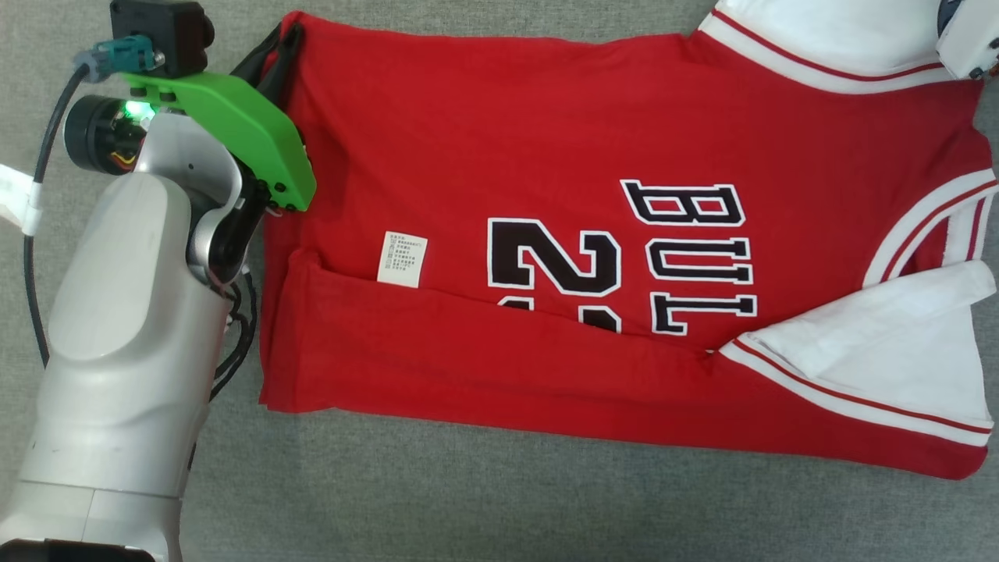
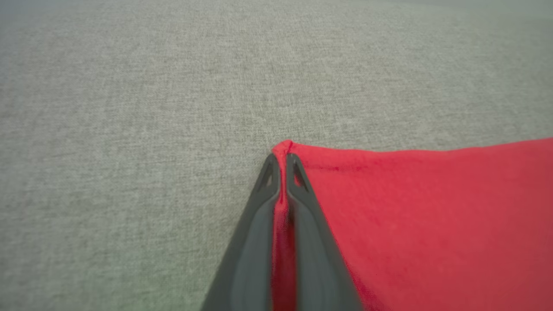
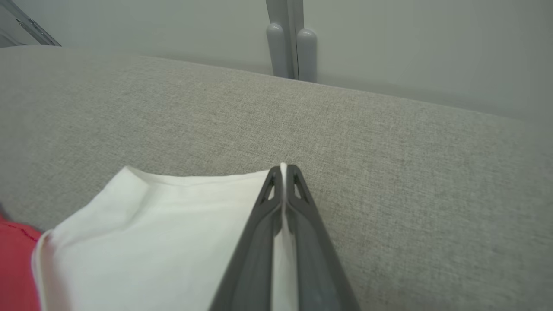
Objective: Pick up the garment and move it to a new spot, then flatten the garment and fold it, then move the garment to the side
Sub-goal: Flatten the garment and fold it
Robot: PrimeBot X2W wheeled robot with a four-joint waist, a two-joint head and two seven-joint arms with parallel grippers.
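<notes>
On cloth (image 1: pixel 468 507), hem leftward, jersey (image 1: pixel 507 117) lies pinched by left fingers (image 2: pixel 252 259) and right fingers (image 3: pixel 255 259).

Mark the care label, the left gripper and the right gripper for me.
care label (image 1: pixel 402 259): head view, middle of the white tag.
left gripper (image 2: pixel 281 162): left wrist view, between the fingertips, shut on the garment (image 2: pixel 432 216) corner.
right gripper (image 3: pixel 283 170): right wrist view, between the fingertips, shut on the white sleeve (image 3: pixel 164 233).
</notes>
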